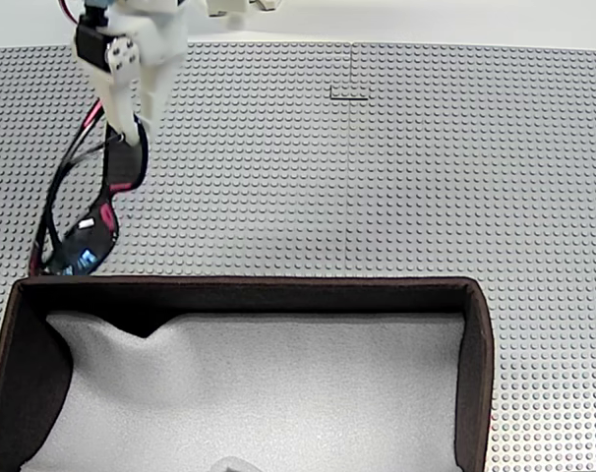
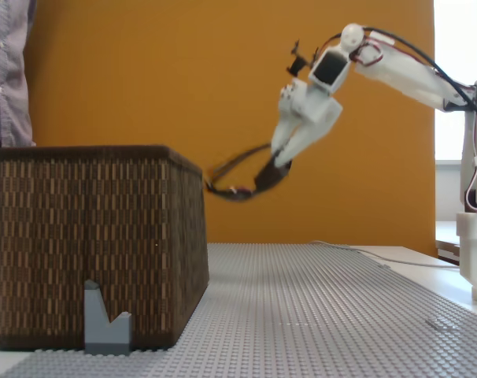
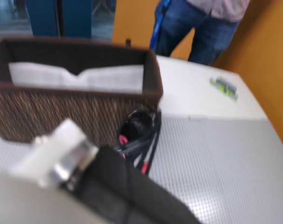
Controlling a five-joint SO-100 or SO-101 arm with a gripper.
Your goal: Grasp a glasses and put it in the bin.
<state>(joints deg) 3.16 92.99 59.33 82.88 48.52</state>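
Holding the glasses up in the air, the white two-finger gripper (image 2: 279, 164) is pinching its fingers tight on the pair of black sunglasses with dark lenses and pink-red trim (image 1: 82, 231). The sunglasses are hanging down from the fingers, high above the grey bumpy table (image 1: 377, 177) and touching nothing else. In the side fixed view they are dangling just past the top edge of the big brown woven box with a white soft lining (image 2: 97, 236), still outside it. In the top fixed view they are sitting just beyond the box's far wall, near its left corner. They are being held by only a small part, so they could be swinging and could slip out. If the fingers are letting go too early, the sunglasses may be hitting the wall or landing on the table.
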